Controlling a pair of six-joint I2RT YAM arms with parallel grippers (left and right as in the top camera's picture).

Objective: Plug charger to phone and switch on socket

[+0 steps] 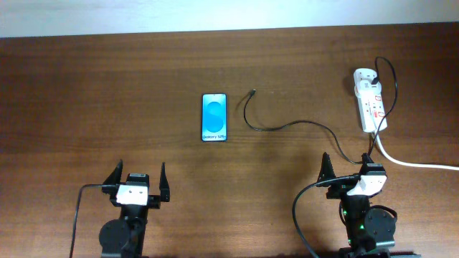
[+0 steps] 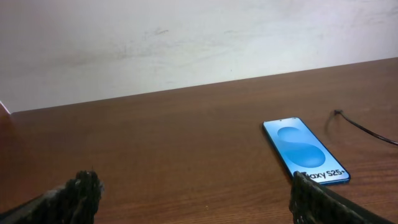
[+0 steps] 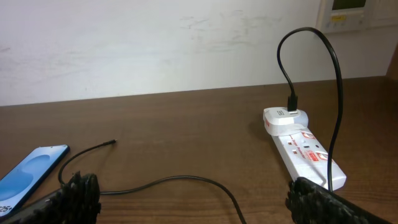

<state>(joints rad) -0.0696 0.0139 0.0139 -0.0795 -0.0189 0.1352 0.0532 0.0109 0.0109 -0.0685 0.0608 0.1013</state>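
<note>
Both my arms sit at the near edge of the table (image 1: 107, 79). My left gripper (image 1: 138, 172) and right gripper (image 1: 347, 163) are spread wide, with nothing in either. The phone (image 1: 214, 117) lies screen-up mid-counter. The charger (image 1: 287, 126) tip rests near it, not touching, and the cable snakes off to the socket (image 1: 370, 106) near the far right corner.

The brown wooden table (image 1: 107, 86) carries the phone (image 1: 214, 117) mid-table, the charger (image 1: 276, 128) right of it, and the socket (image 1: 371, 107) far right.
</note>
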